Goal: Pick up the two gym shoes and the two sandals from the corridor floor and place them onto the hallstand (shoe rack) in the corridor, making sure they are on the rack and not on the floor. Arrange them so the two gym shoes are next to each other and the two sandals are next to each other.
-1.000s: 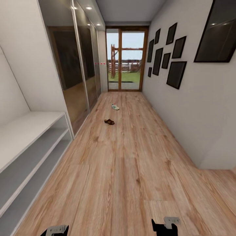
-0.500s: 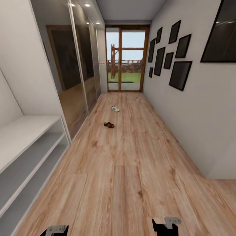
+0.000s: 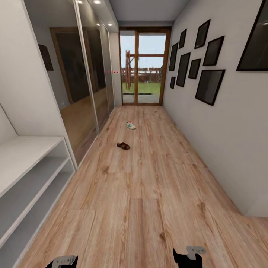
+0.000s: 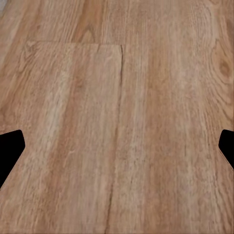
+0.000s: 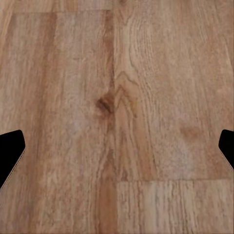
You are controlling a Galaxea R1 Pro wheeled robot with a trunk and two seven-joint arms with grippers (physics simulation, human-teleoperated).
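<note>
Head view: gym shoe [image 3: 130, 125] beyond sandal [image 3: 123, 146] on corridor floor [image 3: 149, 193]

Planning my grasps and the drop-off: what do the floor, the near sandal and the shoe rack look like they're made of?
The corridor floor looks like matte wood-grain plank or laminate: visible knots, grain and board seams. The sandal reads as dark reddish-brown, possibly leather; too small to confirm. The shoe rack looks like smooth, light grey painted board, with flat, even surfaces and no visible grain.

Mirrored wardrobe doors [image 3: 83, 78] at left; black picture frames [image 3: 208, 86] opposite; glazed door [image 3: 144, 67] beyond
</note>
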